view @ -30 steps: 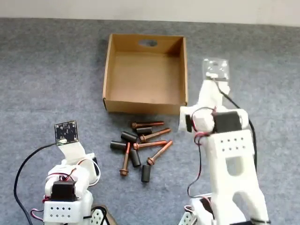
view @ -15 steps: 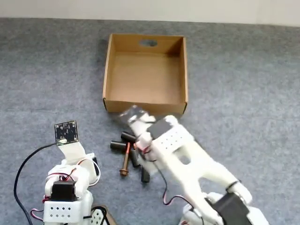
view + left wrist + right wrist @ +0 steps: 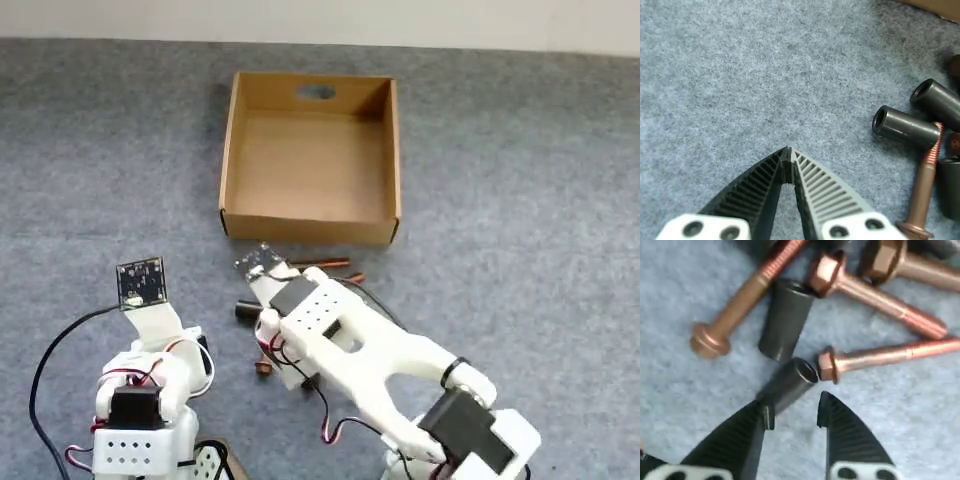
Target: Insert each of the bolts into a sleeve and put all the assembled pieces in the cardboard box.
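Right gripper (image 3: 796,407): my fingers (image 3: 735,440) are spread and pinch nothing.
Sleeve (image 3: 787,385): dark, lying flat on the grey surface (image 3: 520,200). Its closed-looking end sits against one fingertip and its open end points away from me. It is not yet centred in the gap.
Bolt (image 3: 885,356): copper, its head just beside the sleeve's open end and its shank running away from it.
Second sleeve (image 3: 785,320): beyond the first, among more bolts.
Left gripper (image 3: 789,160): fingers pressed together and empty, over bare surface near the front edge, with a sleeve (image 3: 905,129) off to one side.
Pile: mid-surface, under my right arm (image 3: 340,340), just before the box's front wall.
Cardboard box (image 3: 310,228): toward the far edge, with no assembled piece in it.
Step in hand: by my reading, the first pickup, taking a sleeve; no bolt is inserted yet.
Next move: shift sideways so the sleeve lies between both fingers, lower, and close across its body. Clear the bolt head while doing so. Lift the sleeve with its open end accessible.
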`<action>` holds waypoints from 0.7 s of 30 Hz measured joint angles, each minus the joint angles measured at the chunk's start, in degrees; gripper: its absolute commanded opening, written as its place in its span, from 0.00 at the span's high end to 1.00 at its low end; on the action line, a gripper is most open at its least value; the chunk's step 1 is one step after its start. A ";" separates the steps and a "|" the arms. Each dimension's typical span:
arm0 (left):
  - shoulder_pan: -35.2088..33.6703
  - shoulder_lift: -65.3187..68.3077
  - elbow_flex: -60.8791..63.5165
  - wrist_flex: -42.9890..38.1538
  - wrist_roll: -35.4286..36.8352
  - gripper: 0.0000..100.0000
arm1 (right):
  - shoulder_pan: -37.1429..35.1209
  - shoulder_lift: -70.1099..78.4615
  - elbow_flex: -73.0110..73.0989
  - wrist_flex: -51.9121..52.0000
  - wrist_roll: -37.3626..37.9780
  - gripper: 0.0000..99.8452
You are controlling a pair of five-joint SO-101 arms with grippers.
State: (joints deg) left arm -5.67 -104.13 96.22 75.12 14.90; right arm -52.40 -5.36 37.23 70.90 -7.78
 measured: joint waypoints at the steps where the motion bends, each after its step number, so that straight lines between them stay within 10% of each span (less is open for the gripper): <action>1: 0.00 0.00 0.00 0.00 0.00 0.99 | -0.09 0.70 -0.35 -0.09 0.00 0.85; 21: 0.00 0.00 0.00 0.00 0.00 0.99 | 1.93 6.24 -0.09 -4.48 -0.18 0.99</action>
State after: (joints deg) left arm -5.67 -104.13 96.22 75.12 14.90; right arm -50.46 0.88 37.14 66.42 -7.96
